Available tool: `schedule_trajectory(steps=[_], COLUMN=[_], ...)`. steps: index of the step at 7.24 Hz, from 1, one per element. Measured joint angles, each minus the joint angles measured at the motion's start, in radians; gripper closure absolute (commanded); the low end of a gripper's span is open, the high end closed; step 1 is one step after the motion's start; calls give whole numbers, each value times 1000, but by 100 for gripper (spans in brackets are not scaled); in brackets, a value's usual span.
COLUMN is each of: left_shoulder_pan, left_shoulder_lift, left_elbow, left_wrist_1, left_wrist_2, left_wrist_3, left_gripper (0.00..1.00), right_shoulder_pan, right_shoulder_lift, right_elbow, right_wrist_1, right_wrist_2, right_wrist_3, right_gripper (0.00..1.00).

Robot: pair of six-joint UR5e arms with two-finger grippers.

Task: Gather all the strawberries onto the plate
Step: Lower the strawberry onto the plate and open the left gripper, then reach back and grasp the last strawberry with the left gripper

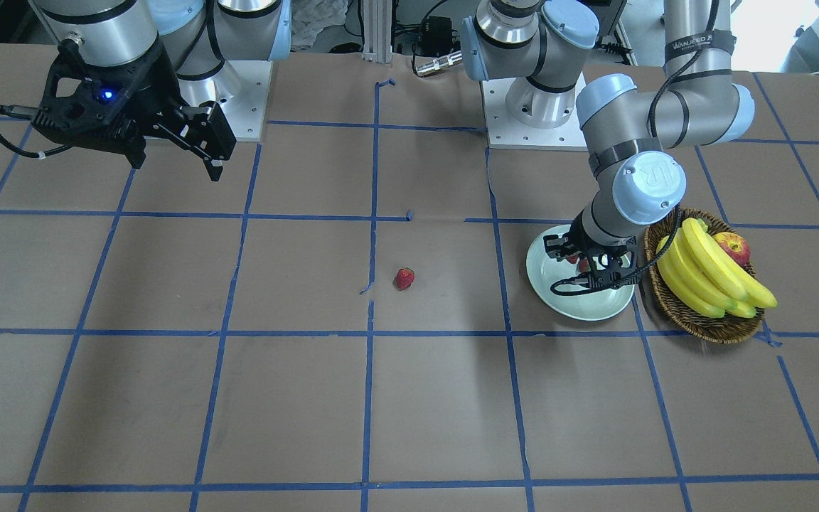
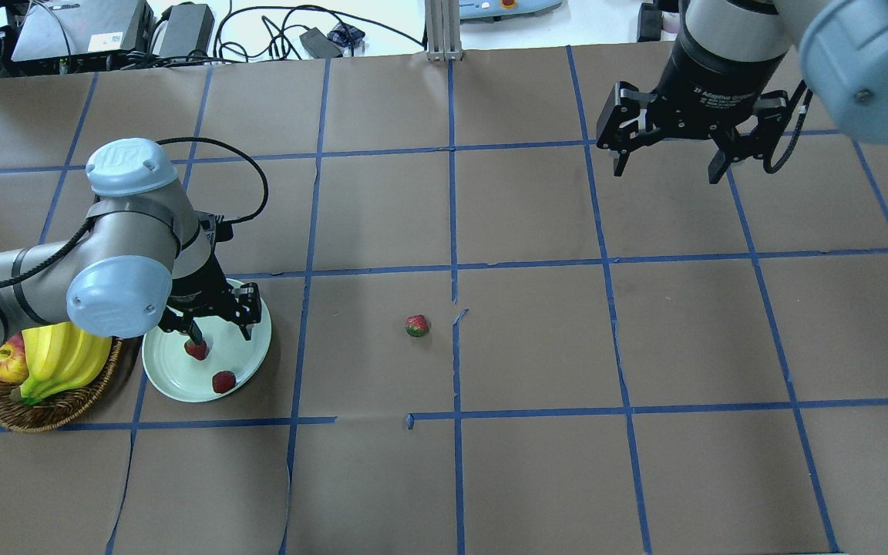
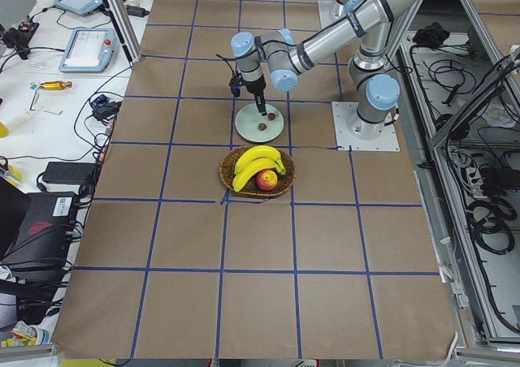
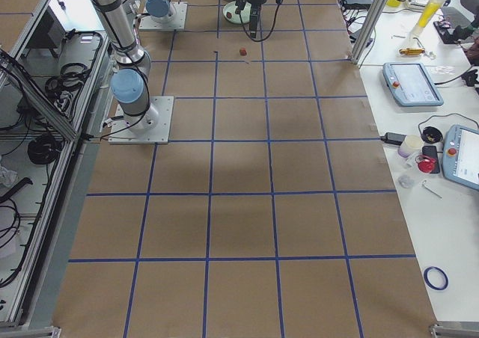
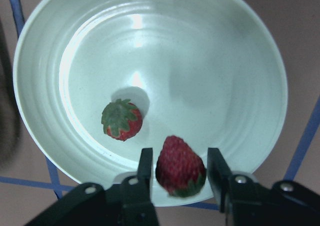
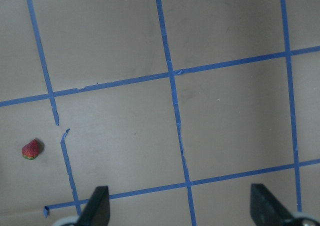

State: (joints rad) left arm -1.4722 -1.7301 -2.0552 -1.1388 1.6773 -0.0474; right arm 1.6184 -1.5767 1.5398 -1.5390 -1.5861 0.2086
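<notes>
The pale mint-green plate (image 2: 182, 383) lies on the robot's left side of the table and fills the left wrist view (image 5: 200, 61). One strawberry (image 5: 121, 120) lies in it, also seen from overhead (image 2: 223, 381). My left gripper (image 5: 180, 175) hangs low over the plate's rim and is opening over a second strawberry (image 5: 180, 166), which also shows from overhead (image 2: 196, 349). A third strawberry (image 2: 416, 325) lies alone near the table's middle; the right wrist view shows it too (image 6: 31, 149). My right gripper (image 2: 671, 166) is open, empty and high over the far right.
A brown wicker basket (image 2: 51, 408) with bananas (image 2: 58, 358) and a red-yellow apple (image 2: 5, 362) touches the plate's outer side. Brown paper with a blue tape grid covers the table. Cables and devices lie beyond the far edge.
</notes>
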Motion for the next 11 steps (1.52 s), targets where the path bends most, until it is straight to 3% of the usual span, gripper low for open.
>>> schedule_trajectory(steps=[2,5,6,7,8,9,11], left_shoulder_pan=[-187,-375,-407,-426,-438,-444,-449], left_shoulder_lift=[-19,-140,-184,-219,-241,-254,-255], left_elbow=[71,107,108,108,109,109,111], left_wrist_1=[20,244,292,315,324,325,318], left_wrist_2=[-47,-126,-138,-142,-144,-146,-143], left_wrist_3=[-215,-459,-484,-496,-501,-505,-504], left_gripper=[0,10,21,43,73,97,100], right_shoulder_pan=[0,0,0,0,0,0,0], right_shoulder_lift=[0,1,1,1,1,1,1], right_elbow=[-1,0,0,0,0,0,0], right_wrist_1=[0,0,0,0,0,0,0], right_wrist_2=[0,0,1,0,0,0,0], right_wrist_3=[0,1,0,0,0,0,0], right_gripper=[0,0,0,0,0,0,0])
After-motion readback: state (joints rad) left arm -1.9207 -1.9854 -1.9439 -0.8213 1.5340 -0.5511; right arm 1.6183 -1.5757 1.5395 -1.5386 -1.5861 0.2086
